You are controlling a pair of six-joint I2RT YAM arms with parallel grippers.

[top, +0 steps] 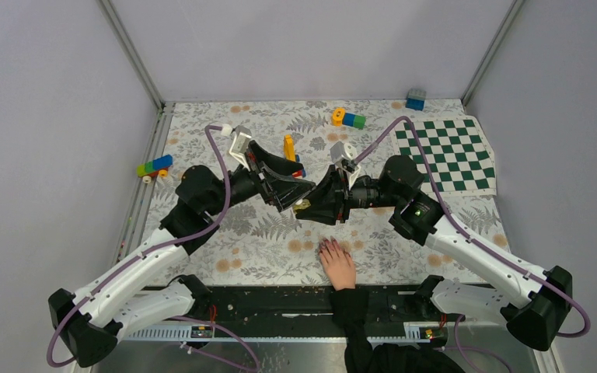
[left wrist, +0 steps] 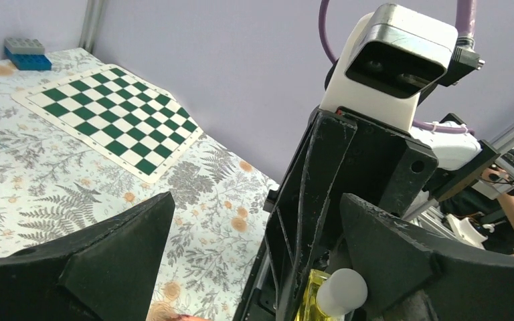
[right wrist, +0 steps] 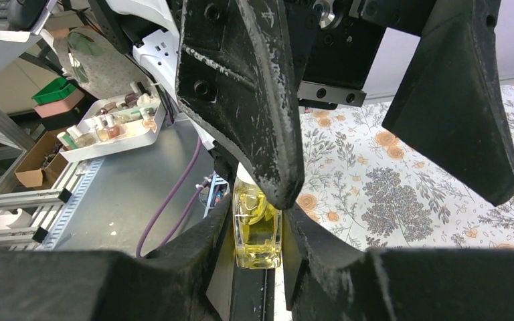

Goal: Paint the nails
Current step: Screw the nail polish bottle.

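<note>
Black right gripper (right wrist: 258,251) clamped on small yellow glass bottle (right wrist: 254,221); left gripper (top: 301,197) spread wide about its white round cap (left wrist: 341,292). Cap best centred before closing. Dark-red nails (top: 328,247) laid at floral table's (top: 264,256) near edge, centre.

Plain pale lilac-grey walls (top: 295,47) close the top view on three sides, joined by slanting metal corner posts (top: 130,53). The bench (top: 256,256) wears a cloth of grey ferns and orange flowers under soft, even light. Upper left in the right wrist view stand a white tray (right wrist: 117,130) of small bottles, a cardboard box (right wrist: 37,160) and a green bin (right wrist: 53,90).
</note>
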